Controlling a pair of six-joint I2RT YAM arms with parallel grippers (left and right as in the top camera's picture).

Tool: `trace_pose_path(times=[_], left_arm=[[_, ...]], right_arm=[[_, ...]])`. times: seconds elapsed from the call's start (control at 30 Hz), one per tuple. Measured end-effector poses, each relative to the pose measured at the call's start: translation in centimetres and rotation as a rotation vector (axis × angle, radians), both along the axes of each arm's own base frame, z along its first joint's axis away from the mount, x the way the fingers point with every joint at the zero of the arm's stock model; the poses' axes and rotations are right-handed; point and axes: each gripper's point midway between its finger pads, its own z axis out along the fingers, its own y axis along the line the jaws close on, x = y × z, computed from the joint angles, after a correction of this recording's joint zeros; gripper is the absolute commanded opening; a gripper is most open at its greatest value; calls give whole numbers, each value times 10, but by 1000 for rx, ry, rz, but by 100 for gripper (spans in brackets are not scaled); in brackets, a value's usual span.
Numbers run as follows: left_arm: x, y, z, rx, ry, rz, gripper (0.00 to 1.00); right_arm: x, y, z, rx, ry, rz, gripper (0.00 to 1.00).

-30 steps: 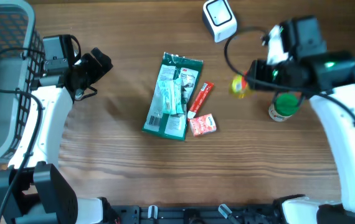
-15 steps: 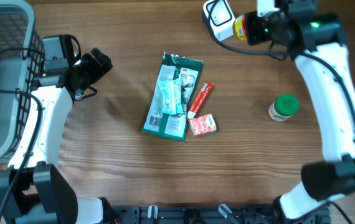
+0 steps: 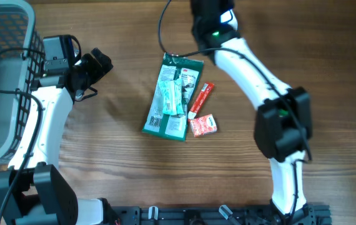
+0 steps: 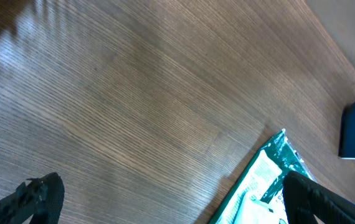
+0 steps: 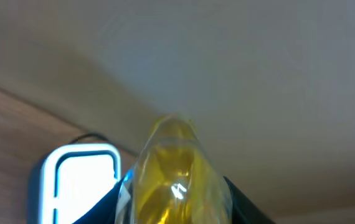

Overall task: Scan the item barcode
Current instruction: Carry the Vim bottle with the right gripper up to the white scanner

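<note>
- Basket (image 3: 33, 44) of wire at the far left edge, playing no part in this step as far as I can judge.
- Left gripper (image 3: 95, 65) is just right of it, hanging over bare table (image 3: 103, 156). Its jaws are spread as wide as they go and hold nothing. In the left wrist view wood grain and part of the green packet show between its fingers.
- In the middle of the table the green packet (image 3: 173, 97) lies flat. The red tube (image 3: 201, 100) is just beside its right edge, and the small red packet (image 3: 203, 125) is just below the tube. No gripper is on any of the three.
- The right arm reaches from the lower right to the far top edge, past the top of the green packet. From overhead its gripper is out of view beyond the top edge.
- The right wrist view settles it: the right gripper (image 5: 176, 198) is partly closed on a glossy yellow item (image 5: 176, 158), seen end-on and clear of the table.
- The scanner (image 5: 78, 182), white face with a blue-lit rim, sits low and left of the yellow item in that view, near but apart.
- The step in hand, I'd say, is presenting the yellow item to the scanner. No barcode shows in any view, so I cannot tell which way it faces.
- The next move calls for bringing the item square before the scanner's face. The wrist then needs to turn until the code meets the window, with a firm grip on that slick surface.
</note>
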Motion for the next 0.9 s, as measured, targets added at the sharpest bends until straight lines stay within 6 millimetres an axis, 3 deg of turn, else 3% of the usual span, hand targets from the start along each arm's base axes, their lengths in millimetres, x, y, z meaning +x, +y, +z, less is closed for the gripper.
trace_pose_path(times=[0.07,0.2,0.27,0.47,0.9], left_arm=[[0,0,0,0,0,0,100],[0,0,0,0,0,0,100],[0,0,0,0,0,0,100],[0,0,0,0,-1,0,100],[0,0,0,0,0,0,100]], right_arm=[[9,-2,-21,-88,-5,-30,10],[16,-14,-82,-230,84,-80,10],[16,-16,-97,-258,112,-86,11],[16,-18,-96,-272,105,-99,13],[10,-8,-81,-267,62,-121,7]])
